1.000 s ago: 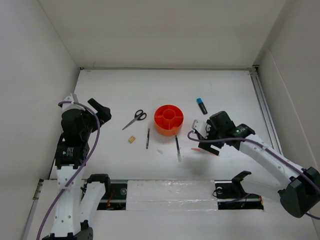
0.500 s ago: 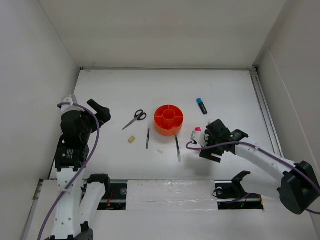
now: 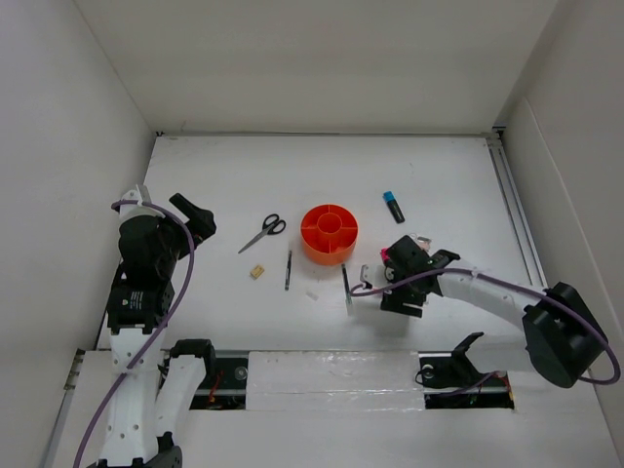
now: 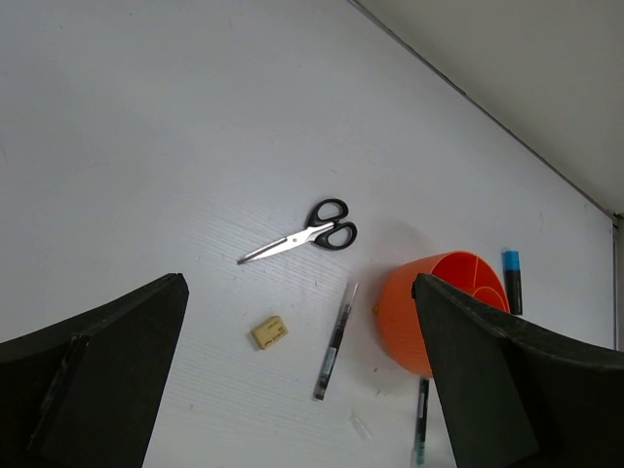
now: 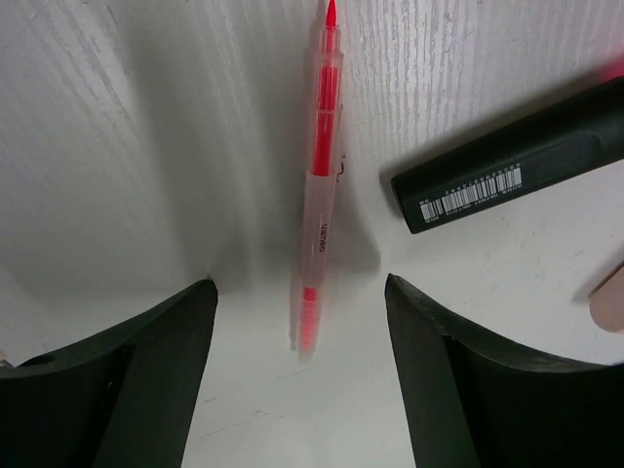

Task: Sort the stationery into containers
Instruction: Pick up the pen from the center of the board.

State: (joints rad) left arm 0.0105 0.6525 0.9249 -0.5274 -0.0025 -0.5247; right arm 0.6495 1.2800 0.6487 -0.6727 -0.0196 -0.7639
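Straddling the pink pen (image 5: 320, 195) with right gripper (image 5: 300, 312) spread apart, black highlighter (image 5: 507, 168) just beside; gaping wide on left gripper (image 4: 297, 322) too.

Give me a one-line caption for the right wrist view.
Right gripper open over the pink pen on the table, a black highlighter beside it.

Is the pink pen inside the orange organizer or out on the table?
Out. The pink pen lies flat on the table, between the right gripper's open fingers, untouched.
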